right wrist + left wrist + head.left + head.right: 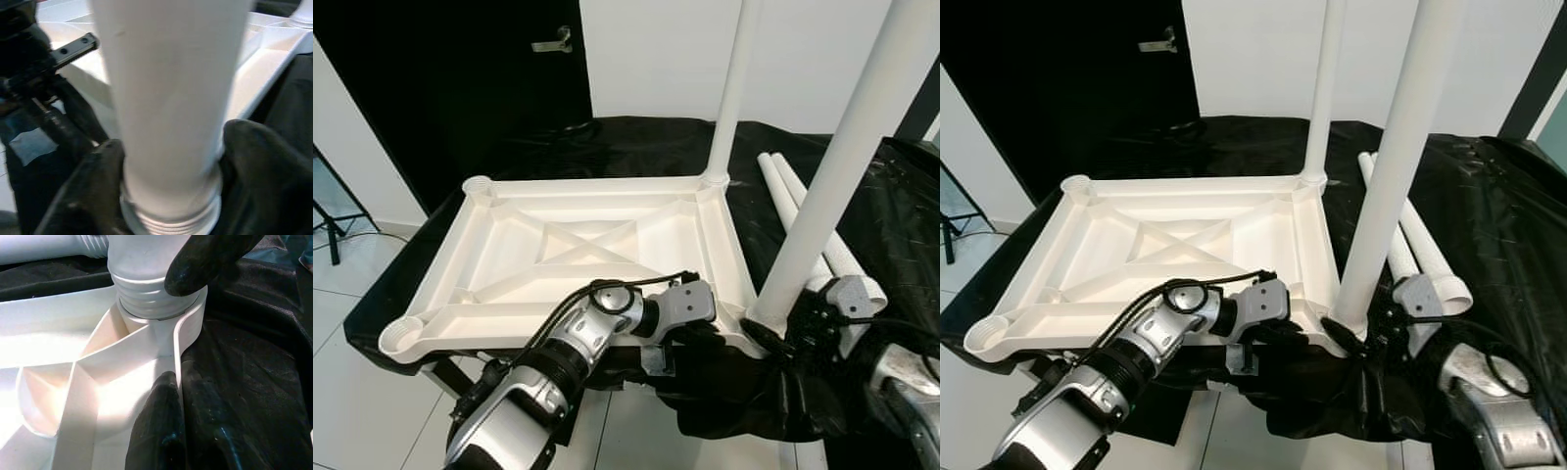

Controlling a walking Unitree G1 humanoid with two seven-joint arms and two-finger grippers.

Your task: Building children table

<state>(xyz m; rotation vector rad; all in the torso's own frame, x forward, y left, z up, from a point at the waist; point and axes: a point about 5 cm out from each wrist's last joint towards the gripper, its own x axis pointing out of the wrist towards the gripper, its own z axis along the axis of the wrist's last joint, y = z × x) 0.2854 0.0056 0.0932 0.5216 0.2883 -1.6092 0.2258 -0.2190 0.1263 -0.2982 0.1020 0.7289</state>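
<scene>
The white table top (pixel 440 257) lies upside down on black cloth, ribs facing up. One white leg (pixel 736 88) stands in its far right corner socket. A second leg (pixel 854 147) stands in the near right corner socket (pixel 156 303), its threaded collar showing. My right gripper (pixel 171 186) is shut around the base of this near leg, one black finger (pixel 93 186) on each side. My left gripper (pixel 183 342) is at the same corner, one finger (pixel 210 259) on each side of the rim, clamping the table top.
Two loose white legs (pixel 803 211) lie on the black cloth (pixel 636 147) right of the table top. Sockets at the far left (pixel 478 184) and near left (pixel 401 338) corners hold nothing. A dark door with a handle (pixel 553 41) is behind; tiled floor lies left.
</scene>
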